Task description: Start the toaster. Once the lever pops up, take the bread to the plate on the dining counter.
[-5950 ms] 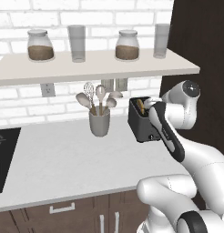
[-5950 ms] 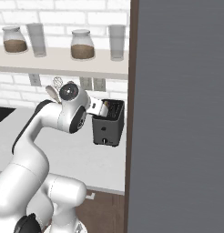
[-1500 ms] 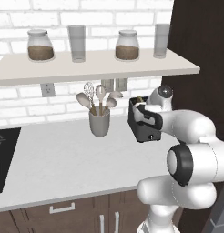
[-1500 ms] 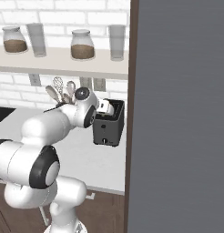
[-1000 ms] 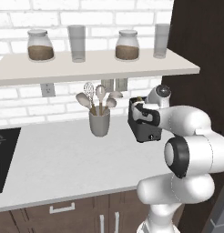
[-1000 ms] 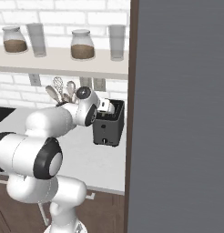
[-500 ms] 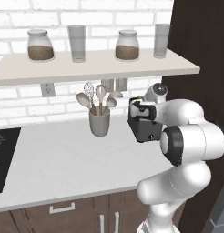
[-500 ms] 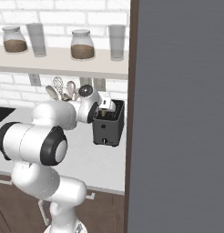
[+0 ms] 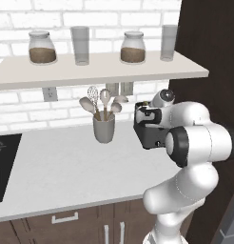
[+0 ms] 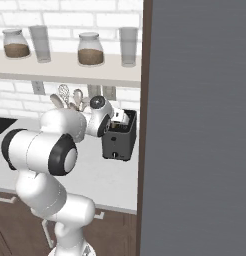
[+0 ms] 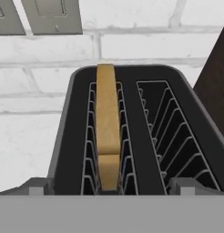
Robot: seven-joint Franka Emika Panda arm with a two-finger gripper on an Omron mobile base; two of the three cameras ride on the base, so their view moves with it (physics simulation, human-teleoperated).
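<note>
Gripper (image 11: 109, 193) is being held w/ jaws wide apart, nothing clamped, just above toaster (image 9: 148, 134) at far right of worktop. Bread (image 11: 107, 136) is being kept upright in toaster's left slot.

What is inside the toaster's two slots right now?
In the hand view, the toaster holds one bread slice standing on edge in the left slot; the right slot shows only wire guides. The bread's lower part is hidden down in the slot.

Room above toaster (image 11: 132, 132) top open; right slot free, left slot blocked by bread (image 11: 107, 132). Dark panel (image 9: 204, 57) tight on right, utensil cup (image 9: 104, 127) left, shelf (image 9: 104, 69) overhead.
</note>
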